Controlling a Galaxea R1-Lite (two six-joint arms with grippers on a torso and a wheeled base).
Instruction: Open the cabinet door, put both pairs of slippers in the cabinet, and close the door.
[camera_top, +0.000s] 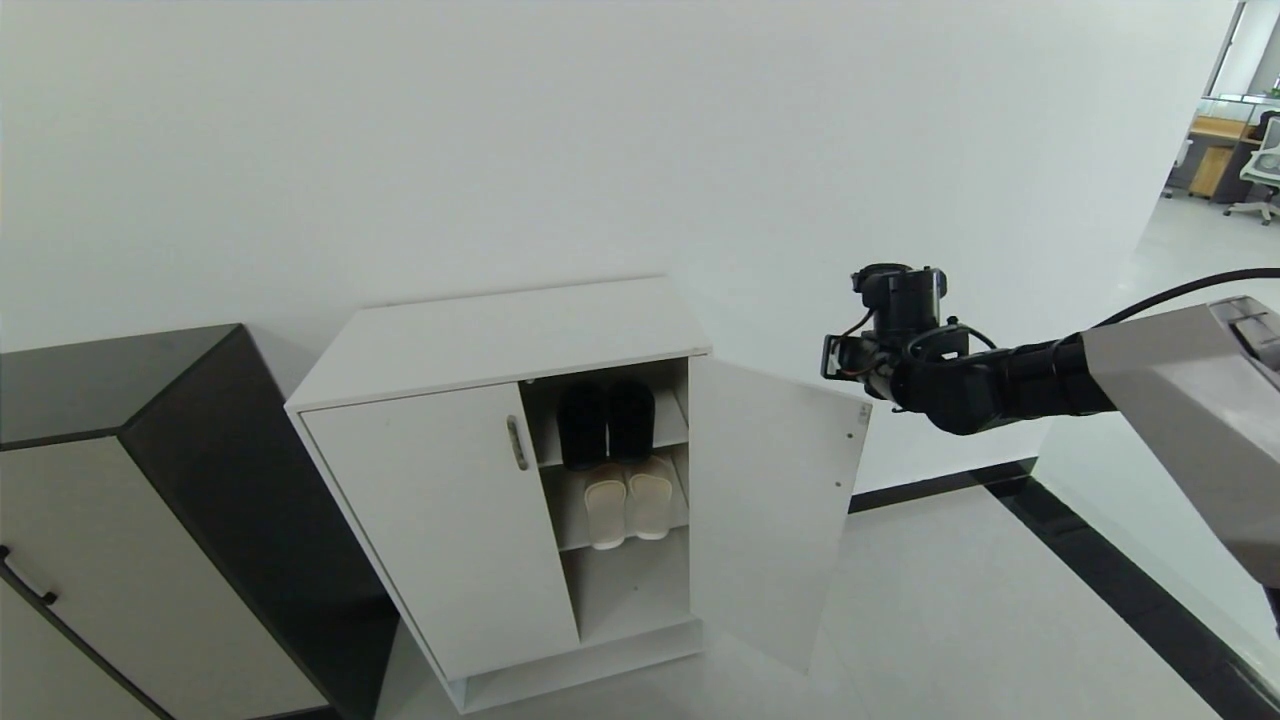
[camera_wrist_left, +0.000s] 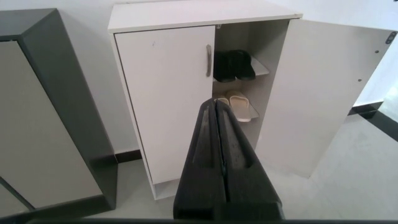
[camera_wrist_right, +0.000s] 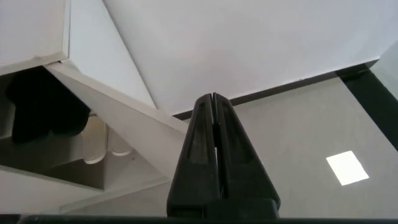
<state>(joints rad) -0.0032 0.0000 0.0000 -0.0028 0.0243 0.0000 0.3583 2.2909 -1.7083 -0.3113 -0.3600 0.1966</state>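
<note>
Hovering with fingers pressed together, right gripper (camera_wrist_right: 215, 106) sits right of centre in the head view, just beside the open door's (camera_top: 770, 510) top edge; left gripper (camera_wrist_left: 216, 109) likewise together. Black slippers (camera_top: 605, 420) and white slippers (camera_top: 628, 505) already lie on cabinet (camera_top: 500, 335) shelves mid-frame, so only closing the door looks left.

cabinet (camera_top: 440, 520) white | upper slippers (camera_top: 605, 422) black | lower slippers (camera_top: 628, 505) cream | neighbouring cupboard (camera_top: 200, 470) black, beige front

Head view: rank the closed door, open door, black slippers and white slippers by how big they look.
1. closed door
2. open door, seen at an angle
3. black slippers and white slippers look alike, so they are not ranked against each other.
</note>
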